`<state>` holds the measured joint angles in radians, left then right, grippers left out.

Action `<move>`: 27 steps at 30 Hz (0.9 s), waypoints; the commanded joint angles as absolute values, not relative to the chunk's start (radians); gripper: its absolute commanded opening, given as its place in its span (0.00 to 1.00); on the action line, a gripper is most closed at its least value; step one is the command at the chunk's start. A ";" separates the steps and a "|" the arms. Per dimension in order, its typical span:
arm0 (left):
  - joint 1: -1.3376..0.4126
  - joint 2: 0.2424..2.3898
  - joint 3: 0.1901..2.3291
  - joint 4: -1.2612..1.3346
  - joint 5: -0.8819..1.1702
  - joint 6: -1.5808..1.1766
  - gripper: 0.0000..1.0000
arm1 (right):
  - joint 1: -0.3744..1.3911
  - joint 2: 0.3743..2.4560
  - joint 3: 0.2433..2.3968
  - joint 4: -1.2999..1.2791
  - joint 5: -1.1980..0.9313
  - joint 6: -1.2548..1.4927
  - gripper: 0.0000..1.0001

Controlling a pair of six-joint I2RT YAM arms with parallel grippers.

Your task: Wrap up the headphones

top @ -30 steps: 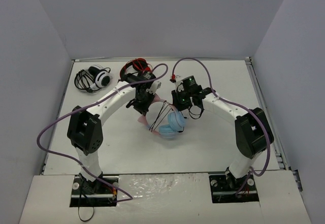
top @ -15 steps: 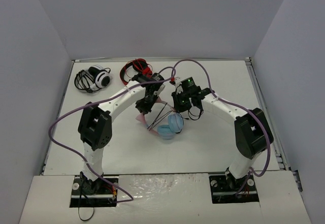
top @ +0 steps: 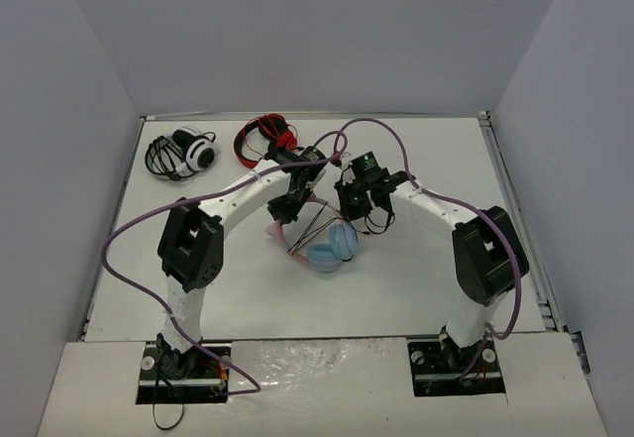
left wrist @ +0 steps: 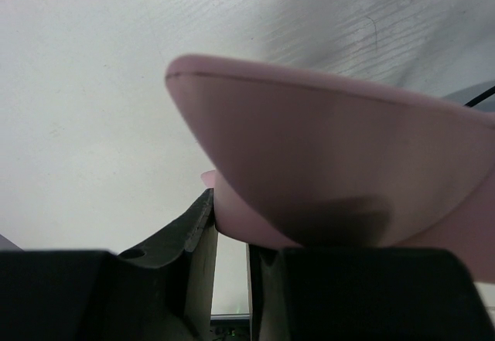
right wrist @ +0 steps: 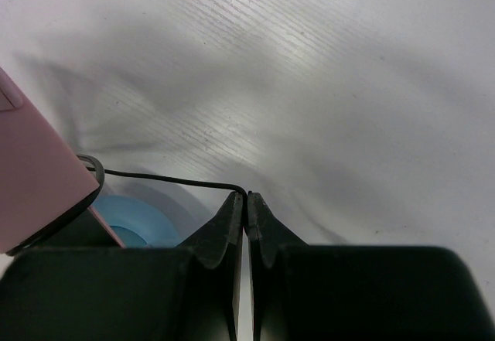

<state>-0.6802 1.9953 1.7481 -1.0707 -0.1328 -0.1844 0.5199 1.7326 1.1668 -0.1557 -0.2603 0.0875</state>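
Note:
The headphones (top: 332, 247) hang at the middle of the table, light blue ear cups low, pink headband (top: 277, 225) up to the left, thin black cable (top: 312, 221) strung across them. My left gripper (top: 289, 205) is shut on the pink headband (left wrist: 332, 179), which fills the left wrist view just above the jaws (left wrist: 230, 219). My right gripper (top: 361, 209) sits just right of the ear cups, shut on the black cable (right wrist: 170, 179). The cable runs left from the fingertips (right wrist: 246, 198) toward a blue ear cup (right wrist: 135, 229) and the headband (right wrist: 31, 186).
Black-and-white headphones (top: 186, 152) lie at the back left, red-and-black headphones (top: 265, 136) right of them, close behind my left wrist. Purple arm cables (top: 371, 125) loop over the back of the table. Grey walls close in the table on three sides.
My left arm has swung right; the headband and ear cups stayed nearly in place. My right gripper stayed nearly in place with the cable. Both stayed shut.

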 commanded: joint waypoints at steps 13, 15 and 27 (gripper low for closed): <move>-0.735 1.916 1.717 -1.275 -0.166 -0.089 0.00 | 0.508 1.778 1.350 -0.072 -0.057 0.113 0.00; -0.737 1.907 1.710 -1.273 -0.158 -0.090 0.00 | 0.506 1.779 1.354 -0.072 -0.057 0.118 0.00; -0.752 1.943 1.731 -1.295 -0.163 -0.097 0.00 | 0.506 1.787 1.359 -0.072 -0.025 0.138 0.02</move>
